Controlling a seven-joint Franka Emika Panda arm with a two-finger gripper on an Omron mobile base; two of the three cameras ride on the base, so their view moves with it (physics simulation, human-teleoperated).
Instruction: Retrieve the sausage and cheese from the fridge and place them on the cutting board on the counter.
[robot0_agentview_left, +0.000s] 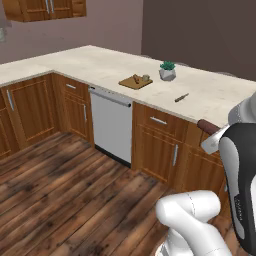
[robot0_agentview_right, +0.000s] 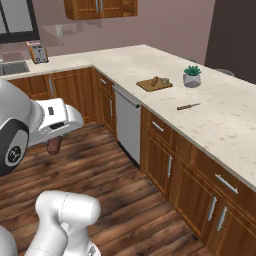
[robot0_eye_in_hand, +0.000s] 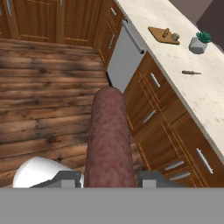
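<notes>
Hand view: I am seeing the gripper (robot0_eye_in_hand: 109, 177) clamping partly closed around the sausage (robot0_eye_in_hand: 109, 135), carrying it above the floor, well apart from the cutting board (robot0_eye_in_hand: 162, 36).

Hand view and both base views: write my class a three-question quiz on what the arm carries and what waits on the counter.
1. True or false: the gripper is shut on the sausage.
2. Which sits nearest the cutting board: A potted plant, B toaster, C sink?
3. Fill in: the knife lies on the ___.
Key: 1 true; 2 A; 3 counter.
</notes>
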